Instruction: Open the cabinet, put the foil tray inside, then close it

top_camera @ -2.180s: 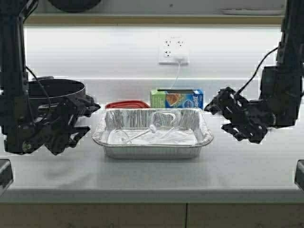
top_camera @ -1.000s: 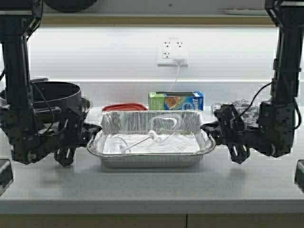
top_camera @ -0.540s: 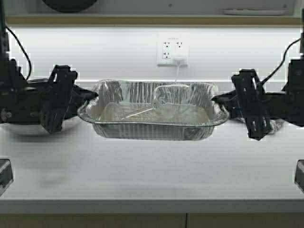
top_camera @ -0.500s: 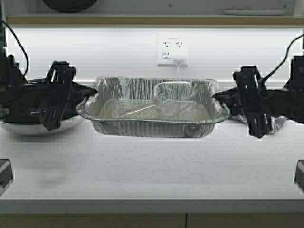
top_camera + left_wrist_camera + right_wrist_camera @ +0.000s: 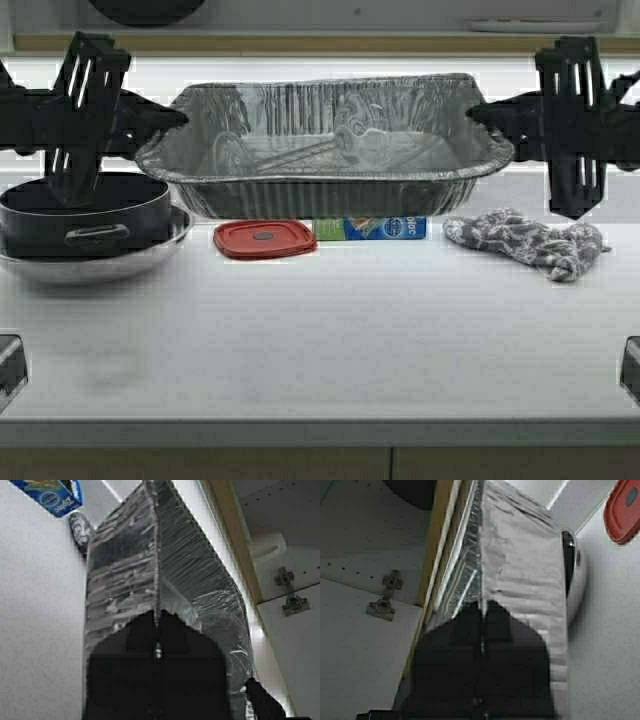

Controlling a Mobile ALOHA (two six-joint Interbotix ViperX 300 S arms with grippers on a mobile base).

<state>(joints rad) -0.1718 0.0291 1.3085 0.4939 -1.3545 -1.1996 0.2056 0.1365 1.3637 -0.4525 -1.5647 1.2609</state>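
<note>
The foil tray (image 5: 320, 150) hangs level high above the counter, its rim just under the cabinet's tan lower edge (image 5: 320, 43). My left gripper (image 5: 168, 118) is shut on the tray's left rim and my right gripper (image 5: 482, 112) on its right rim. In the left wrist view the jaws (image 5: 157, 616) pinch the rolled rim of the tray (image 5: 130, 565). The right wrist view shows the same, with the gripper (image 5: 482, 606) clamped on the tray (image 5: 525, 565). The cabinet's open inside shows at the top of the high view. A hinge (image 5: 288, 598) shows in each wrist view.
A black pot (image 5: 85, 212) sits in a steel bowl (image 5: 110, 262) at the left. Below the tray lie a red lid (image 5: 264, 238) and a blue-green box (image 5: 372, 228). A grey cloth (image 5: 528, 243) lies at the right. The counter's front edge (image 5: 320, 428) runs near me.
Both grippers closed on the tray's end rims and lifted it from the counter up to just under the cabinet's lower edge. The lid, box and cloth behind it now show.
</note>
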